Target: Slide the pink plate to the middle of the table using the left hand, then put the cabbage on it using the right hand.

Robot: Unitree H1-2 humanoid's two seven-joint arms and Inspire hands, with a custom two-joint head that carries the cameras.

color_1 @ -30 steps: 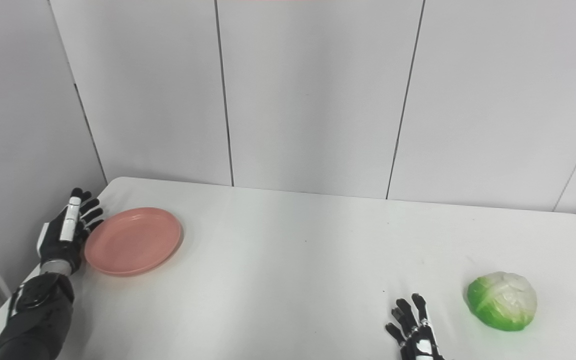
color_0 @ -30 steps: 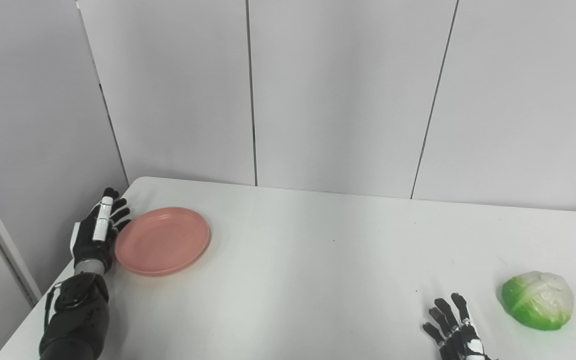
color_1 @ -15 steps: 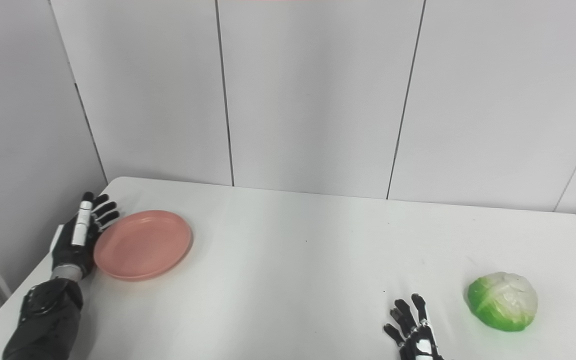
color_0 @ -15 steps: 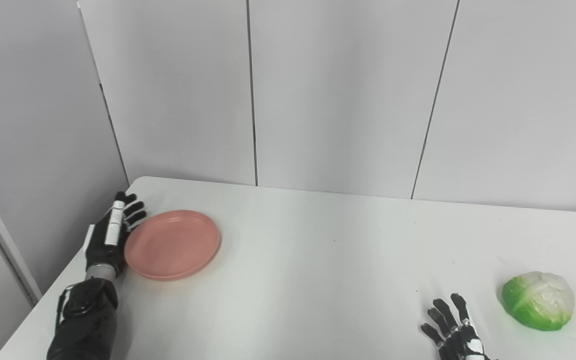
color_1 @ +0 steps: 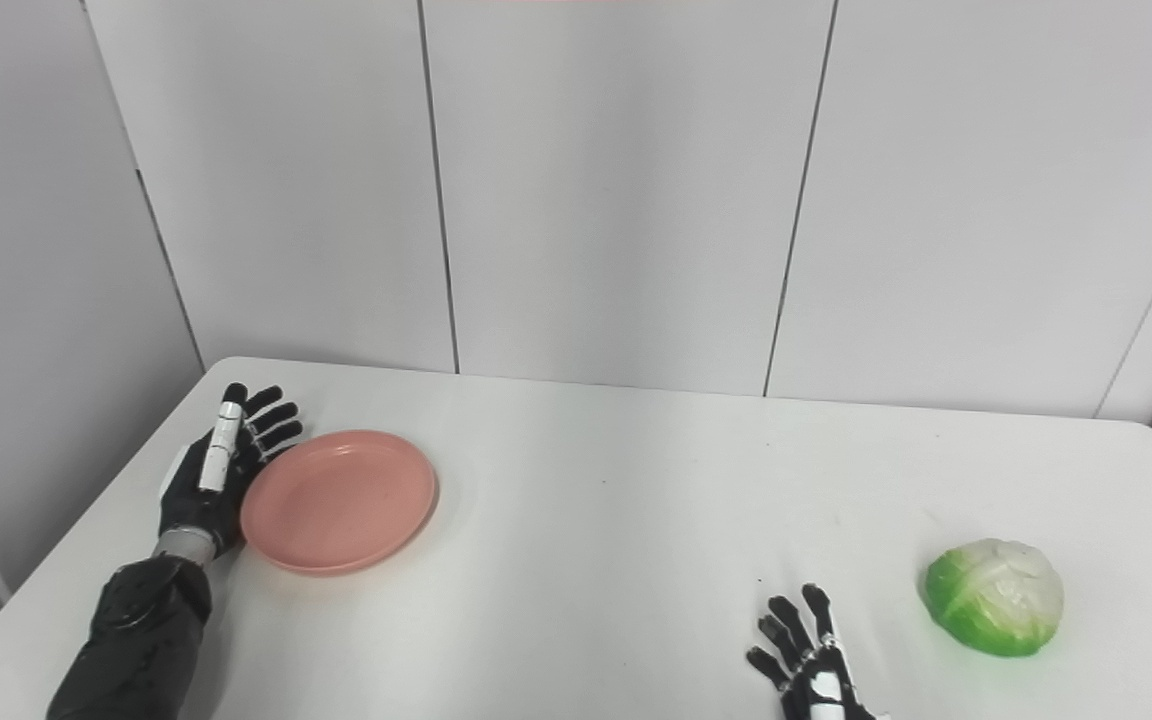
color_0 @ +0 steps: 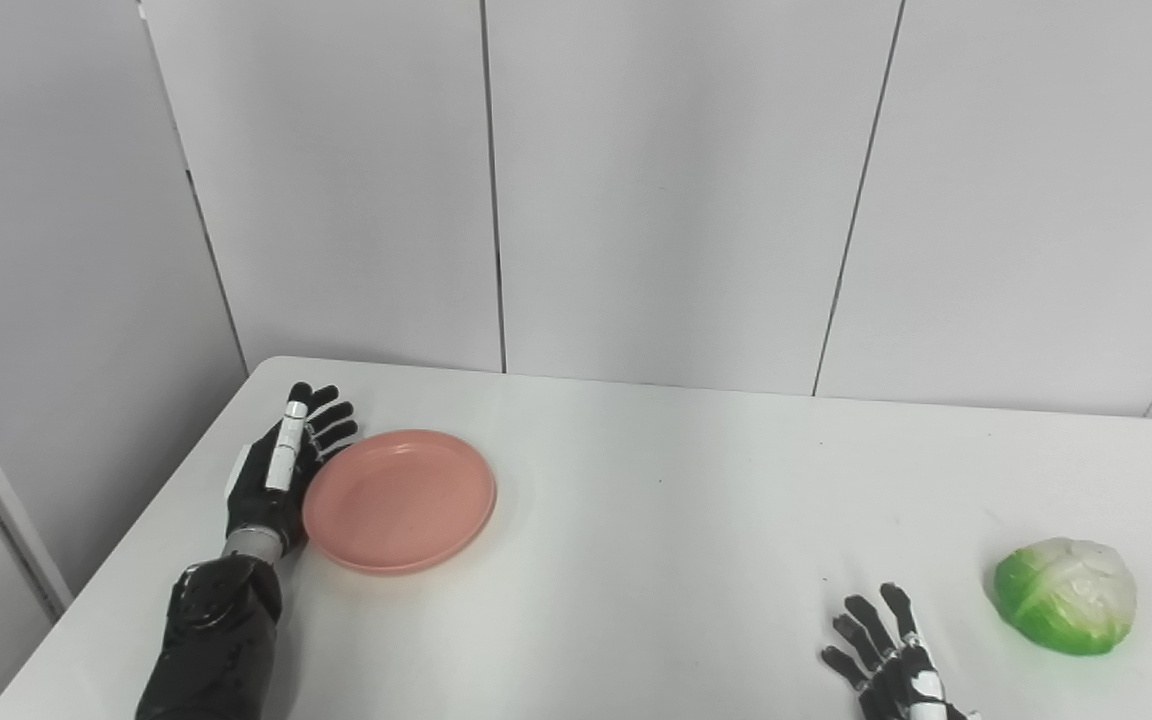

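Currently, the sequence is in its first stage, and neither stage is complete. Starting at the left edge of the worktop (color_0: 636, 560), the left hand (color_0: 276, 485) lies flat with its fingers extended and apart, holding nothing; its inner side is against the left rim of the pink plate (color_0: 399, 499), which is the contact expected for a sideways push rather than a grasp. The pink plate sits upright and empty in the left portion of the worktop, near the far-left corner and well short of the centre, so most of the slide appears to remain. The central area of the worktop, where the plate is to end up, carries nothing visible in either view. Further right, at the near edge, the right hand (color_1: 811, 675) rests low with its fingers spread and empty; only its upper part is in view, the rest being cut off by the bottom of the picture. The cabbage (color_1: 994, 597) lies on the worktop near the right edge, just beyond the right hand but apart from it, untouched. Remaining work, as judged from this layout: complete the slide to the centre, withdraw the left hand, then grasp the cabbage and transfer it onto the plate.
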